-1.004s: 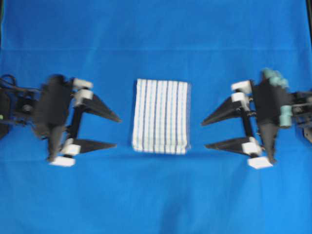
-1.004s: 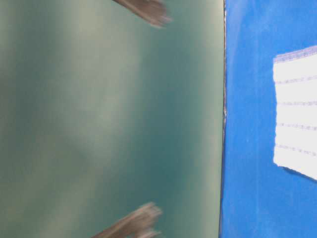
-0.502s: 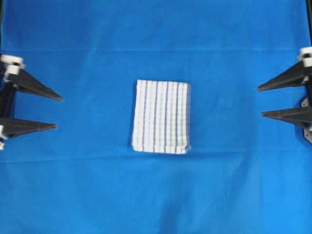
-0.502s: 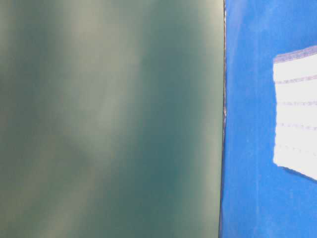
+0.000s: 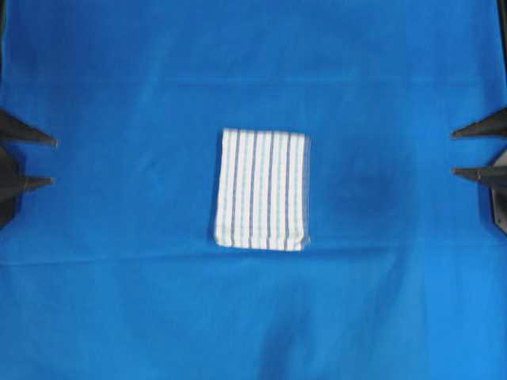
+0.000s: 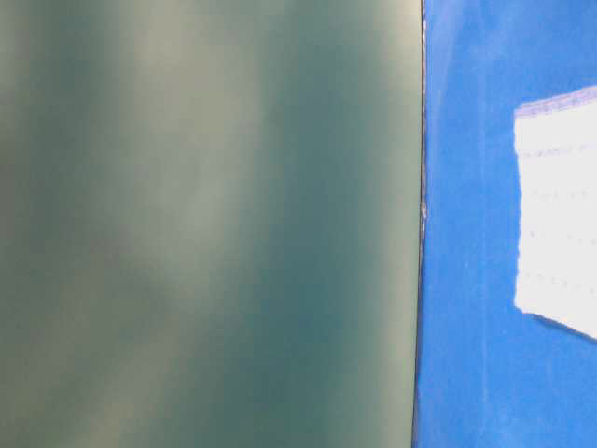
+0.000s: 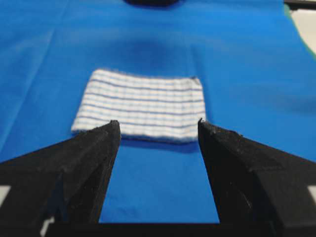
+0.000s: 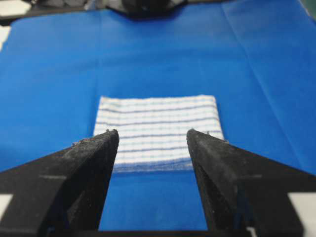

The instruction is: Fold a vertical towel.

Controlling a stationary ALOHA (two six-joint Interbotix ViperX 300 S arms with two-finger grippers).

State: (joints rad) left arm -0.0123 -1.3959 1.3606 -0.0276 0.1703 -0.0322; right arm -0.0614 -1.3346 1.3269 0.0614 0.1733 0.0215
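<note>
The towel (image 5: 261,189), white with thin blue and dark grey stripes, lies folded into a small rectangle in the middle of the blue cloth. It also shows in the table-level view (image 6: 558,210), the left wrist view (image 7: 143,103) and the right wrist view (image 8: 158,129). My left gripper (image 5: 52,161) is open and empty at the far left edge, well clear of the towel. My right gripper (image 5: 455,153) is open and empty at the far right edge. In both wrist views the jaws stand wide apart with the towel showing farther off between them.
A large plain blue cloth (image 5: 253,317) covers the table. The table-level view is mostly a blurred green wall (image 6: 205,224). A dark arm base (image 8: 148,6) shows at the far end in the right wrist view.
Both arms have drawn back from beside the towel to the left and right edges of the view. The towel has not moved.
</note>
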